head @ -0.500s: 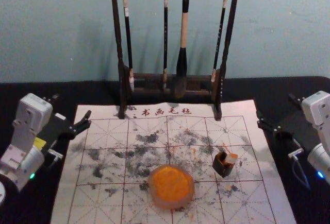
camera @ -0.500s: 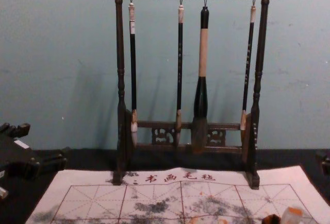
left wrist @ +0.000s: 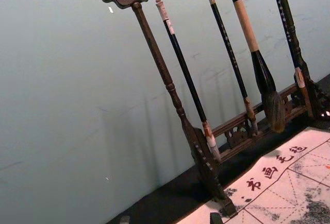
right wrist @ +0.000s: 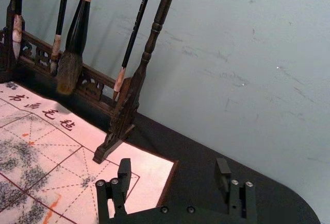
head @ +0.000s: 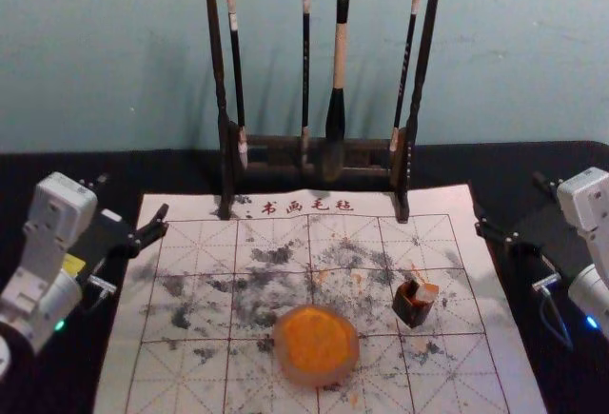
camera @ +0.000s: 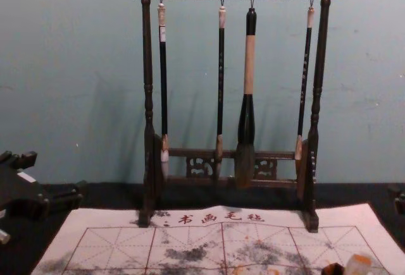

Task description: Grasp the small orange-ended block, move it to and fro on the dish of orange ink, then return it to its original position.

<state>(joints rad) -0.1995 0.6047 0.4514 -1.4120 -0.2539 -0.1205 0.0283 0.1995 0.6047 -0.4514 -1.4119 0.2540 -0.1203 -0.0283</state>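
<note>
The orange-ended block [head: 427,293] lies left and bodyward of our nearer, spread right gripper [right wrist: 173,163], our left gripper [head: 132,196] likewise spread, far left.

The chest view's bottom edge crops the orange-ended block [camera: 358,265].

Tilted orange-ended block [head: 426,293] near round orange-ink dish [head: 316,377]

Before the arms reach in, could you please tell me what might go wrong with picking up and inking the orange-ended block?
The block juts from a small dark holder, so the right gripper, by the mat's right edge with jaws apart, might tip both. The ink dish stands unheld, so rubbing could shift it.
</note>
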